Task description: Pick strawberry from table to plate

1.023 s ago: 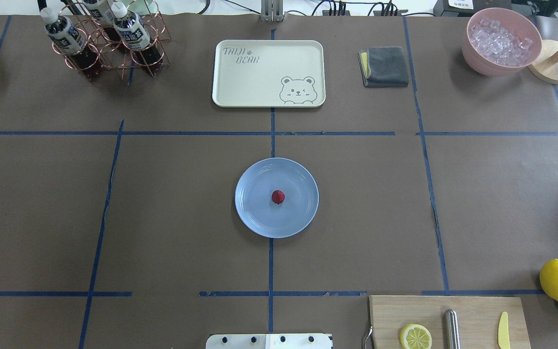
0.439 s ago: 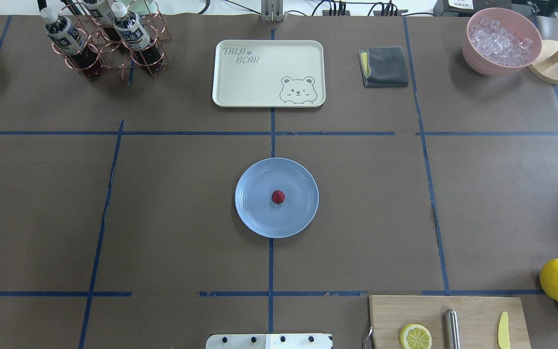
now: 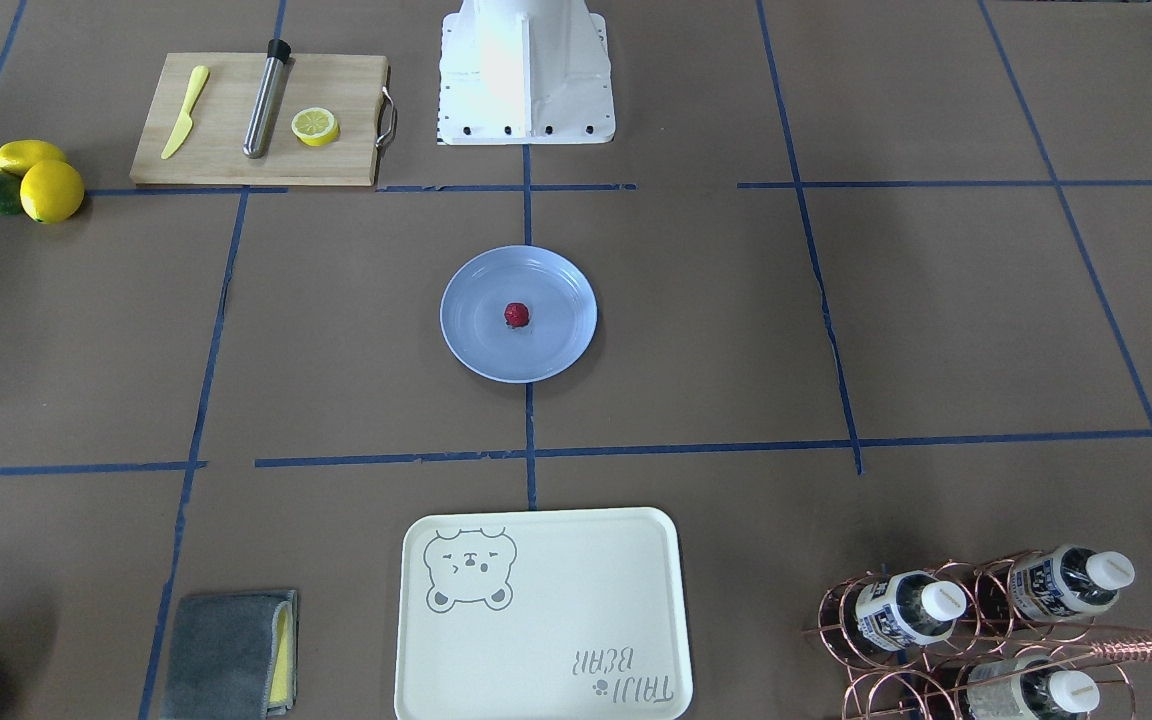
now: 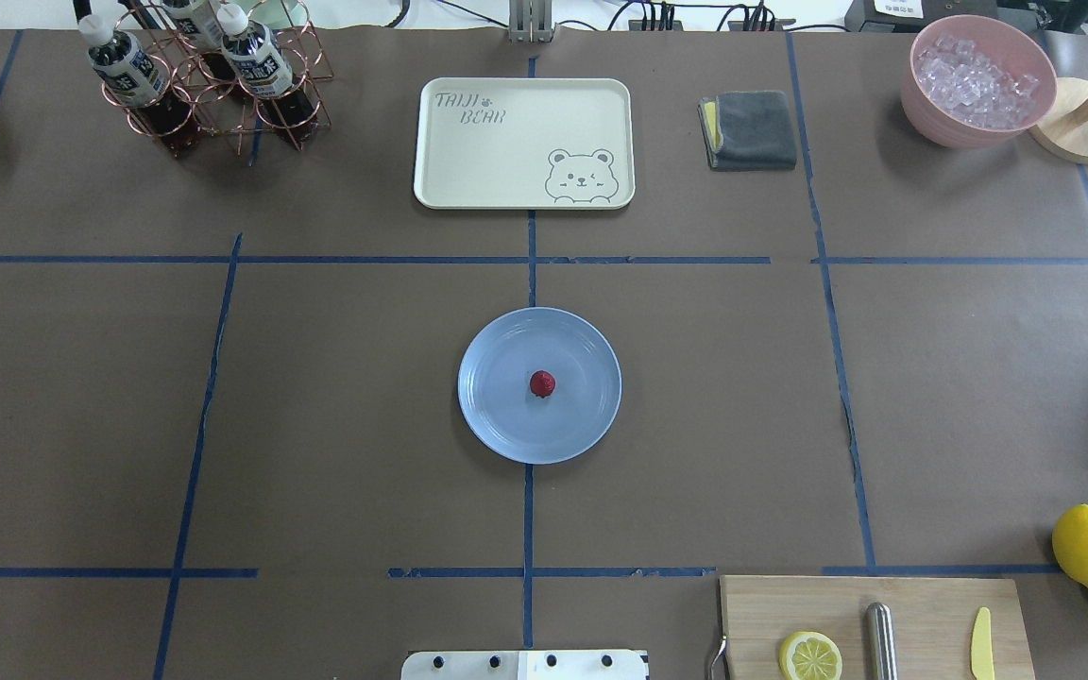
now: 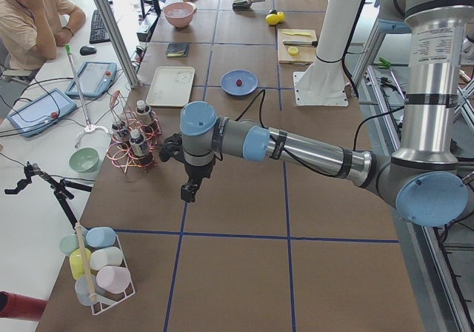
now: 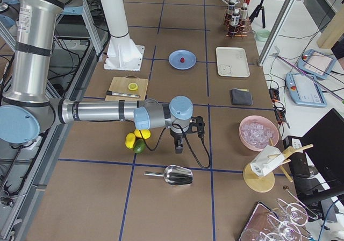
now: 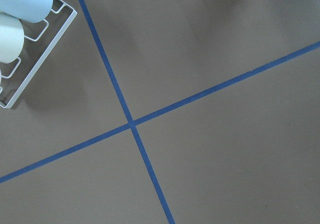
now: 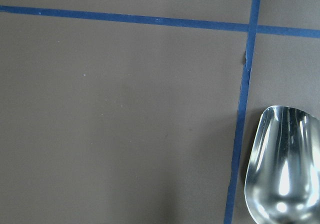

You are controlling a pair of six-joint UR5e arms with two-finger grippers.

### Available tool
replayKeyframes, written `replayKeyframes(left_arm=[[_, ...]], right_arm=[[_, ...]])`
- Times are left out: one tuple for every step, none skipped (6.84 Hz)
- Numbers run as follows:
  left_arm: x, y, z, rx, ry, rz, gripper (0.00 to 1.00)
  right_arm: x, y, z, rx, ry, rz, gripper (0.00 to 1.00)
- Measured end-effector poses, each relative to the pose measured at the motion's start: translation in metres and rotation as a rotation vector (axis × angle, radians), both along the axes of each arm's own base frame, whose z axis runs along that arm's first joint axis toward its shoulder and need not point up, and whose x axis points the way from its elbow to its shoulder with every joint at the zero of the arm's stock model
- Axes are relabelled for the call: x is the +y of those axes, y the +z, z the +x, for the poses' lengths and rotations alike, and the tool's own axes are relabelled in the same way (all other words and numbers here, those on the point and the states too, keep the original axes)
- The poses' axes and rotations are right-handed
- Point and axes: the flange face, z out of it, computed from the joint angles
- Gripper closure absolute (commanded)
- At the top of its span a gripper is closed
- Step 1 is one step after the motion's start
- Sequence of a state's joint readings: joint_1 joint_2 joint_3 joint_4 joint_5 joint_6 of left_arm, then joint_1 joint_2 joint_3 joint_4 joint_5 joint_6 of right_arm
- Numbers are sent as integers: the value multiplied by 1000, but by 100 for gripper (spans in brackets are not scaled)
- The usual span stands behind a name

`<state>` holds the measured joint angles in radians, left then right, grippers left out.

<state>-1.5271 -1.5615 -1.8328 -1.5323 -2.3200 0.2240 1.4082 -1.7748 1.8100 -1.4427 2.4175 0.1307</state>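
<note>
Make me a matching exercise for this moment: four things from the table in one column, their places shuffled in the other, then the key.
1. strawberry
2. lemon half
3. ice cubes
4. grey cloth

A. on the cutting board
B. beside the bear tray
C. on the plate
D. in the pink bowl

Pairs: 1-C, 2-A, 3-D, 4-B.

Cream tray (image 4: 523, 142) at the middle of the table's (image 4: 336, 406) far edge: "TAIJI BEAR" in grey letters in one corner, a paw print after the first word; bottles (image 4: 127, 68) at the far left corner have labels with print too small to read.
</note>
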Motion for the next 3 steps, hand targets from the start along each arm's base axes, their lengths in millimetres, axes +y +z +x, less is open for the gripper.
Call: replayKeyframes(left_arm=[[1,1,0,0,-1,-2,0],[2,1,-1,0,-3,-3,0],[2,0,-1,0,-5,-2,0]], right_arm=[[0,0,0,0,0,0,0],[0,-1,0,-4,0,0,0],[0,-1,-1,-11,-1,-2,0]])
